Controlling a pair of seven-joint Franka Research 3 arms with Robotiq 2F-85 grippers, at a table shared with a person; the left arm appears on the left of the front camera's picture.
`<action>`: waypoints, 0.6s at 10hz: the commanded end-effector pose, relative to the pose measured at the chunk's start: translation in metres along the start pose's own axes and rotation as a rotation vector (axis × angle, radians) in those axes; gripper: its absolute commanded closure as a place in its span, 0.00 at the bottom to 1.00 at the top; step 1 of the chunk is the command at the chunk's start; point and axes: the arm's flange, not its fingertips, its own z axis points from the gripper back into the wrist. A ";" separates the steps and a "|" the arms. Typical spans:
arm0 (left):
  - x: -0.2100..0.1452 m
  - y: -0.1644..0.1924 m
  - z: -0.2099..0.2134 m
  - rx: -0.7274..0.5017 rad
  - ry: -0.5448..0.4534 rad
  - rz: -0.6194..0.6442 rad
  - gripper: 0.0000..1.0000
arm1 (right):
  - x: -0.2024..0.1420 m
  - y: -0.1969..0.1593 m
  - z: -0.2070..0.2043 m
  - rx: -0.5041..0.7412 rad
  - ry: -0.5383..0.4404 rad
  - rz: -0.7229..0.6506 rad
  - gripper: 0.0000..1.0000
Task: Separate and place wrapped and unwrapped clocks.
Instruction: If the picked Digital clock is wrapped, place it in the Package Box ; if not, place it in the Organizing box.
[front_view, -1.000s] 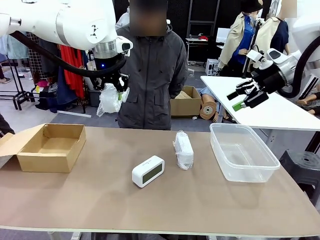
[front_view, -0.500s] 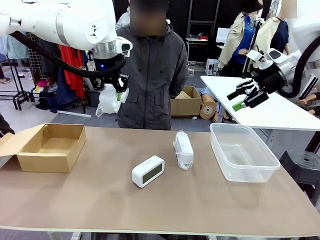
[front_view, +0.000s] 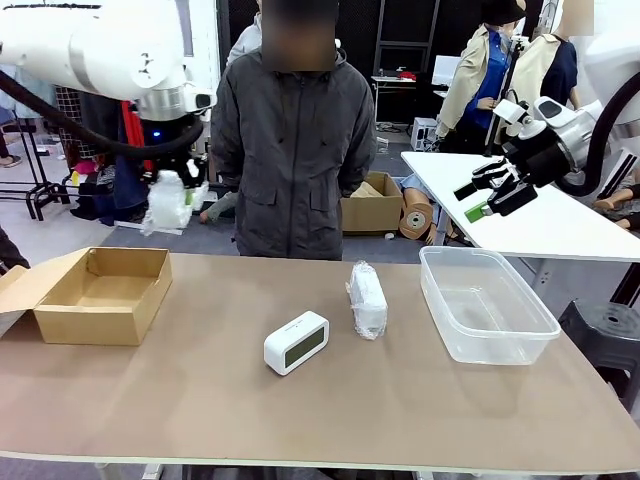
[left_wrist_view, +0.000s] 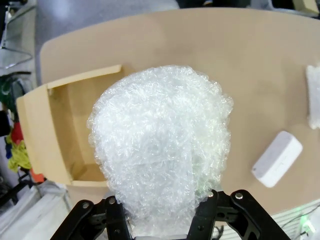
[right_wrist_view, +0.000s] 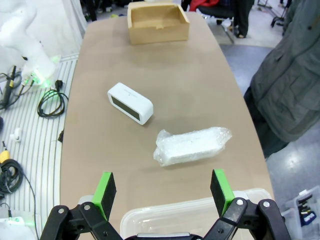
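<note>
Left pincer (front_view: 172, 182): clamped on crinkly translucent white plastic clock bundle (front_view: 165, 205), aloft. Open brown cardboard box (front_view: 100, 290): below, slightly offset. Step: transport. Next (a judgement): centre above box, lower, release. Right pincer (front_view: 490, 197): spread wide, empty.

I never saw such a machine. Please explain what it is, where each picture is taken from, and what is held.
A white two-armed robot works at a table; a person stands opposite. The wide picture comes from a fixed camera between the arms, the other two from cameras on the wrists. On the table lie a cardboard box, a bare clock, a wrapped bundle and a clear tub. The left gripper is shut on a second wrapped bundle, in the air; the right gripper is open, empty.
</note>
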 end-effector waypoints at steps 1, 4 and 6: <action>0.004 0.035 -0.022 0.056 0.040 -0.004 1.00 | 0.001 0.001 0.000 -0.003 0.000 0.002 0.00; 0.003 0.084 -0.064 0.152 0.123 0.021 1.00 | 0.001 0.001 0.000 -0.003 0.000 0.002 0.00; -0.003 0.106 -0.083 0.199 0.197 0.030 1.00 | 0.001 0.001 0.000 -0.003 0.000 0.002 0.00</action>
